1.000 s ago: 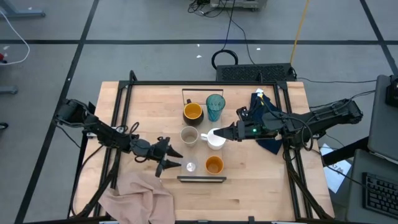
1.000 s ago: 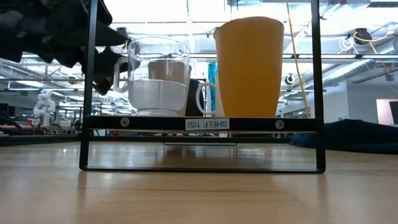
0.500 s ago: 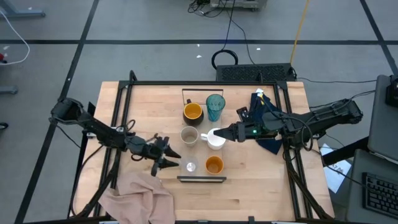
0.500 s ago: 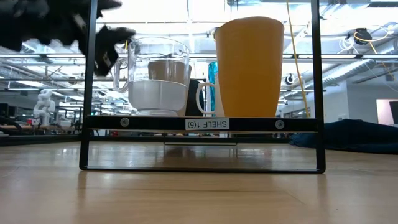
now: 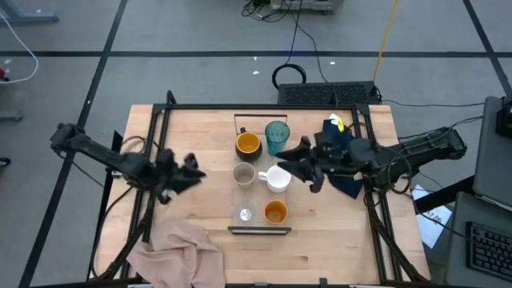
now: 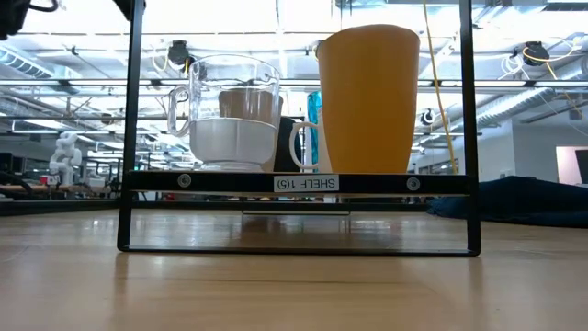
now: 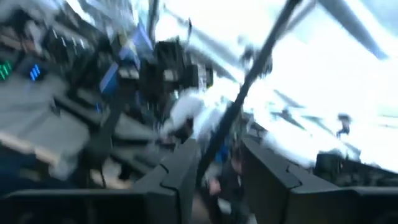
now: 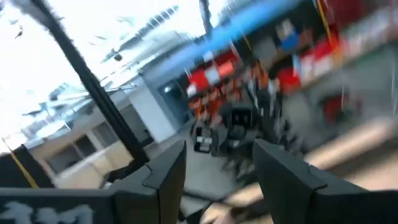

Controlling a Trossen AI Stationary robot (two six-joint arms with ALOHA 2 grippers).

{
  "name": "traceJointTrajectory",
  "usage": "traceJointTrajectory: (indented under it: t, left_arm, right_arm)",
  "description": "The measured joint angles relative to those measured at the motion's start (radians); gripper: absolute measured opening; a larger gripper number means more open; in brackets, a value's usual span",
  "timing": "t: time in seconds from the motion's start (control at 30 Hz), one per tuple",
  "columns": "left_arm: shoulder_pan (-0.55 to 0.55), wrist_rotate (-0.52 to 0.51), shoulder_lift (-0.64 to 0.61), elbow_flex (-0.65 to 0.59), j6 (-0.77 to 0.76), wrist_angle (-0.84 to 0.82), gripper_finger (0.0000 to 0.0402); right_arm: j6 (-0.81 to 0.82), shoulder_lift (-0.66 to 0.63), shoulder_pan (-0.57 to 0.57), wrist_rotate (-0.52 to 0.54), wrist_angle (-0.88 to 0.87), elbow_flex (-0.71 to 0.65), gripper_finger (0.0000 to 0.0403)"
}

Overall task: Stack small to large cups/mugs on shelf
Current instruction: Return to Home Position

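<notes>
A dark mug with an orange inside (image 5: pixel 248 144) and a teal tumbler (image 5: pixel 277 136) stand at the back. In front of them are a beige cup (image 5: pixel 243 174) and a white mug (image 5: pixel 278 178). A small clear glass (image 5: pixel 246 214) and an orange cup (image 5: pixel 275 212) stand on the near side of the shelf (image 5: pixel 260 230). My left gripper (image 5: pixel 196 172) hovers left of the beige cup, open (image 7: pixel 217 180) and empty. My right gripper (image 5: pixel 302 166) hangs just right of the white mug, open (image 8: pixel 217 180), holding nothing.
A crumpled beige cloth (image 5: pixel 180 252) lies at the near left corner. A dark blue cloth (image 5: pixel 342 180) lies under my right arm at the right side. A black frame (image 5: pixel 264 108) borders the table. Bare wood shows between the beige cup and my left gripper.
My left gripper has drawn back from the clear glass toward the table's left edge, rising and tipping upward; it has left the low view. My right gripper has rolled about its own axis and tipped up beside the white mug. No cup has moved.
</notes>
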Motion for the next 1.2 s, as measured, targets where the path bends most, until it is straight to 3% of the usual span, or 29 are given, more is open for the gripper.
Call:
traceJointTrajectory:
  t: [0.2, 0.33, 0.43, 0.53, 0.63, 0.77, 0.87, 1.03, 1.2]
  left_arm:
    - [0.000, -0.045, -0.181, 0.000, 0.048, -0.005, 0.0083]
    - [0.000, 0.143, -0.287, 0.000, 0.152, 0.003, 0.0063]
    - [-0.002, 0.251, -0.363, 0.003, 0.251, -0.019, 0.0051]
    - [-0.001, 0.274, -0.412, 0.012, 0.381, -0.078, 0.0042]
    - [-0.001, 0.237, -0.453, 0.072, 0.444, -0.281, 0.0037]
    - [-0.001, 0.106, -0.459, 0.218, 0.429, -0.827, 0.0035]
    - [-0.001, 0.049, -0.446, 0.294, 0.436, -0.953, 0.0035]
    - [0.001, -0.014, -0.476, 0.326, 0.476, -0.990, 0.0039]
    - [0.001, 0.012, -0.522, 0.325, 0.490, -1.088, 0.0046]
  right_arm:
    - [-0.246, 0.000, -0.004, -0.001, 0.178, 0.000, 0.0176]
    - [-0.251, -0.003, 0.023, -0.005, 0.221, 0.001, 0.0176]
    - [-0.345, -0.019, 0.033, -0.007, 0.194, 0.001, 0.0176]
    - [-0.503, -0.059, 0.035, -0.003, 0.111, 0.001, 0.0176]
    - [-0.569, -0.141, 0.048, -0.001, -0.088, 0.001, 0.0176]
    - [-0.543, -0.269, 0.067, 0.098, -0.385, 0.001, 0.0176]
    - [-0.531, -0.343, 0.085, 0.150, -0.470, -0.025, 0.0176]
    - [-0.534, -0.506, 0.105, 0.158, -0.457, -0.207, 0.0176]
    - [-0.606, -0.665, 0.115, 0.180, -0.103, -0.510, 0.0176]
